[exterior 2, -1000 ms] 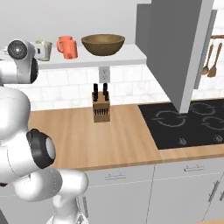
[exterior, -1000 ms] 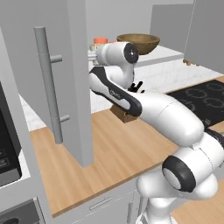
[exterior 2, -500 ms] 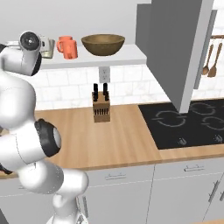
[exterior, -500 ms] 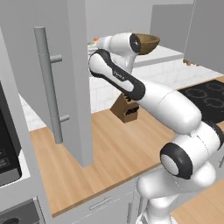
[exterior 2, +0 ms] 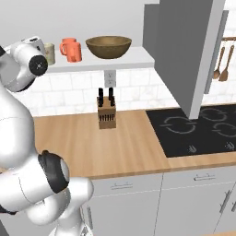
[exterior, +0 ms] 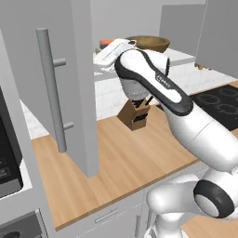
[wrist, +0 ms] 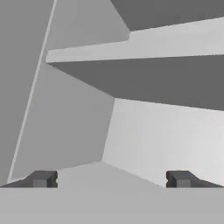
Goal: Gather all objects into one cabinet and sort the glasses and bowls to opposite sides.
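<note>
The wide brown wooden bowl (exterior 2: 108,46) stands on a pale shelf (exterior 2: 138,59) above the counter, also showing as the bowl (exterior: 149,42). Left of it stand two orange mugs (exterior 2: 71,50) close together, then the beige cup (exterior 2: 49,53). My hand (exterior: 110,54) is raised to shelf height beside the grey cabinet door (exterior: 79,83) with its bar handle (exterior: 51,93). My gripper (wrist: 111,179) is open, fingertips (wrist: 43,179) far apart with nothing between them. It faces bare grey cabinet walls and a pale shelf (wrist: 175,41).
A wooden knife block (exterior 2: 107,115) stands on the wooden counter (exterior 2: 83,143) against the tiled wall. A black stove top (exterior 2: 203,129) lies to the right, under another open grey door (exterior 2: 184,50). Wooden utensils (exterior 2: 220,62) hang at far right. A dark appliance (exterior: 7,158) sits at far left.
The arm has drawn back and its hand has moved right from behind the open cabinet door. The jaws have stayed open.
</note>
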Tool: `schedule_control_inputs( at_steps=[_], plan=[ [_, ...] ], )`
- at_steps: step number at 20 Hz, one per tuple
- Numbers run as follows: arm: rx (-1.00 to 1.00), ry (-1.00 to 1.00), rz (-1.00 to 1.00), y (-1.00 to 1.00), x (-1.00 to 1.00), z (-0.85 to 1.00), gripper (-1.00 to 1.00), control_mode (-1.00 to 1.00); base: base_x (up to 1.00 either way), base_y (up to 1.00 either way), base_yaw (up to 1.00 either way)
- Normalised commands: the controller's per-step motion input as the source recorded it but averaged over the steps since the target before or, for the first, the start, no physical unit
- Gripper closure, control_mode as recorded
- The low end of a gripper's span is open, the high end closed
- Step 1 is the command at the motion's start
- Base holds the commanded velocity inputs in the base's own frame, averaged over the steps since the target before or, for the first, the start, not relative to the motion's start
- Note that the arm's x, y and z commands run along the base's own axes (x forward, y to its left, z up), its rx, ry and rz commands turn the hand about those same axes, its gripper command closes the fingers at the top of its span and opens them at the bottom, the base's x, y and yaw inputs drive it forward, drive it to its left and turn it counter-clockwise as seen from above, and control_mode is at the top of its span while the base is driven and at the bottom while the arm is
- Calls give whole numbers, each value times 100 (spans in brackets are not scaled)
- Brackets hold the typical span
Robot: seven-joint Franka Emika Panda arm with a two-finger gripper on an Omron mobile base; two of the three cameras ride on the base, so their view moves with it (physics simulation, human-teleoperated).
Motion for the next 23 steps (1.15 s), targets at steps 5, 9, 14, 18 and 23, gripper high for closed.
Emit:
schedule_control_inputs(
  at_steps=[5,9,14,18,23],
  plan=[
    [0,-30,25,-55,-100,35,-100,-100,0,0,0],
    [5,-10,21,-44,-100,21,-100,-100,0,0,0],
    [10,0,13,-30,-100,0,-100,-100,0,0,0],
    [14,3,7,-33,-100,1,-100,-100,0,0,0],
    [13,10,1,-33,-100,0,-100,-100,0,0,0]
  ],
)
